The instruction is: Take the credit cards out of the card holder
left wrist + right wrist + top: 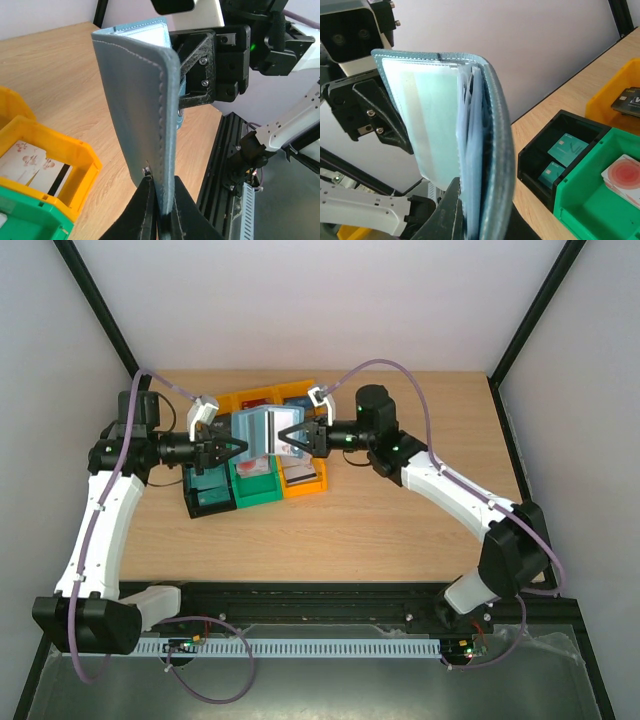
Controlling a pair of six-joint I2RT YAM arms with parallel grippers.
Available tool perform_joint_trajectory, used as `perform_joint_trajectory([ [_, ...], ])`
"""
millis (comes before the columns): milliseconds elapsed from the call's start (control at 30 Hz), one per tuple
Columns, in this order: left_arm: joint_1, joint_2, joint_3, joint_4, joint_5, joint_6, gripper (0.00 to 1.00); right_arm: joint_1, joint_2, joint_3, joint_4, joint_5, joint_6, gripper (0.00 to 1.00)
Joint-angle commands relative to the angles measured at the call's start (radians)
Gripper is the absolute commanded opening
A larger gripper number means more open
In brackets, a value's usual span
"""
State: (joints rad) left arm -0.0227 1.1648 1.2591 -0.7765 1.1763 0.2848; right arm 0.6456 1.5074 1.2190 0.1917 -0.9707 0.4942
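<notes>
While the left tool (pixel 159 200) is clenched on the edge of one stitched cover of the card holder (pixel 137 105), the right tool (pixel 470 212) is opening at its far side, and the teal-blue case is held off the desk (pixel 400 510) between the two, partly opened with its pale inner sleeves exposed. Beneath it, a black bin (pixel 540 150) with two teal credit cards (pixel 567 146), a green bin (pixel 590 200) with a white-and-red card (pixel 622 177) and an orange bin (pixel 610 95) with a dark card (pixel 627 100) are seen side by side.
</notes>
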Motion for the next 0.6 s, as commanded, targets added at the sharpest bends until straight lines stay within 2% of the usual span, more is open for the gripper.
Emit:
perform_joint_trajectory([
  [0,-0.015,-0.013,0.004,0.009,0.054,0.018,0.02,0.031,0.032,0.093,-0.072,0.111,-0.057,0.07],
  [67,-0.014,-0.016,0.006,0.018,0.021,-0.003,0.02,0.032,0.06,0.123,-0.143,0.183,-0.076,0.22],
  [267,-0.018,-0.016,-0.043,0.164,-0.231,-0.163,0.02,0.08,0.099,0.163,-0.206,0.202,-0.135,0.68],
  [433,-0.029,-0.018,-0.055,0.177,-0.277,-0.174,0.02,0.123,0.099,0.159,-0.158,0.196,-0.13,0.97],
  [567,-0.029,-0.023,-0.053,0.184,-0.368,-0.177,0.02,0.122,0.083,0.145,-0.141,0.245,-0.115,0.99],
])
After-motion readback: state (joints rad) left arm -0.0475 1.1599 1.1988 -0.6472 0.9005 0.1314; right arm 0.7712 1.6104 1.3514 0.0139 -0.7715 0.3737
